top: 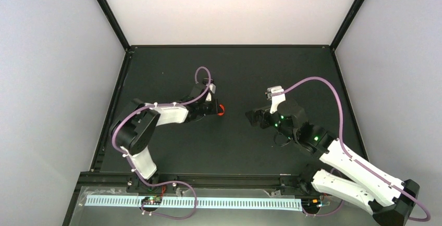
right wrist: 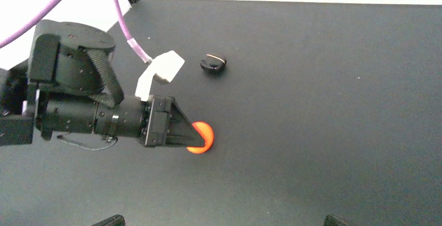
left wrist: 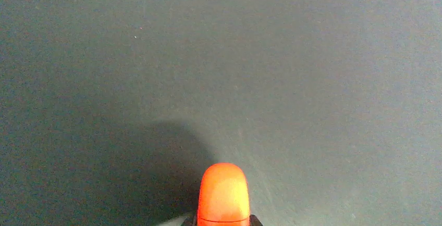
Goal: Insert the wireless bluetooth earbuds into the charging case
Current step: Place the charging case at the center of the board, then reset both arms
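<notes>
The charging case (right wrist: pixel 205 135) is clamped between the closed fingers of the left hand (right wrist: pixel 190 140), left of the middle of the counter (top: pixel 234 70). A small black lump (right wrist: pixel 213 63) is seen lying on the counter near the case. Further right, the right hand (top: pixel 253 116) is spread wide apart and empty, pointed toward the case.

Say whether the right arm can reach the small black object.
Probably yes: the black object lies uncovered on the table, apart from the left gripper holding the charging case; right gripper open.
</notes>
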Motion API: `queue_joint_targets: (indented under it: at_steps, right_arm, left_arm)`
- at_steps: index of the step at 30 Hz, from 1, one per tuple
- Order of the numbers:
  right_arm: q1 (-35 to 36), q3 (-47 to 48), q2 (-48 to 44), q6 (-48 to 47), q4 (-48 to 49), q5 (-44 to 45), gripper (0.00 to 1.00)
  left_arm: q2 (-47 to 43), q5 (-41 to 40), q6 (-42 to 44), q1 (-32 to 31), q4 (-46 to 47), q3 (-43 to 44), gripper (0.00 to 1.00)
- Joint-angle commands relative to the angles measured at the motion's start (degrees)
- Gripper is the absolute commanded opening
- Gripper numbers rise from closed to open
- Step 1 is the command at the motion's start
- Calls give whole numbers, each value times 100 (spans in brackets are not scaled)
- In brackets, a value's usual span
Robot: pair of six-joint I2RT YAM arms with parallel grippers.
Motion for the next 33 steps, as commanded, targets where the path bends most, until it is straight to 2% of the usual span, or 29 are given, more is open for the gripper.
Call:
queue_joint_targets:
  at_steps: [1,7,9,10,14,17,19,22,27,30,33]
  right_arm:
    - [-29,-104,-22,-101,106,96,100]
    - [-32,-14,-80,-164,26,141,100]
    - [-33,15,-82,-184,4,148,100]
    - [-30,33,-75,-184,-16,155,100]
    - [-29,94,-38,-184,-31,148,100]
    - [-29,146,-6,-209,-33,157,100]
    - [-33,219,20,-226,-65,193,100]
    - [-35,344,20,-229,-144,275,100]
    - [-34,375,-171,-112,-86,815,100]
    - [-32,410,-377,192,-31,1805,100]
    - [-31,372,-658,348,74,3097,100]
  left_arm:
    - [553,116,-23,112,-125,584,1]
    - [1005,77,-49,199,-363,915,2]
    - [1075,73,-64,197,-445,966,4]
    - [1082,68,-78,198,-475,968,9]
    - [985,-56,-78,199,-628,874,42]
    - [770,-267,-66,198,-786,739,62]
    - [482,-477,-86,213,-923,621,74]
    - [-124,-947,-159,251,-1341,439,98]
    - [-1592,-1887,-57,338,-2439,397,99]
    - [-2343,-2779,70,347,-3638,949,99]
    - [-3131,-3552,445,346,-4267,1379,99]
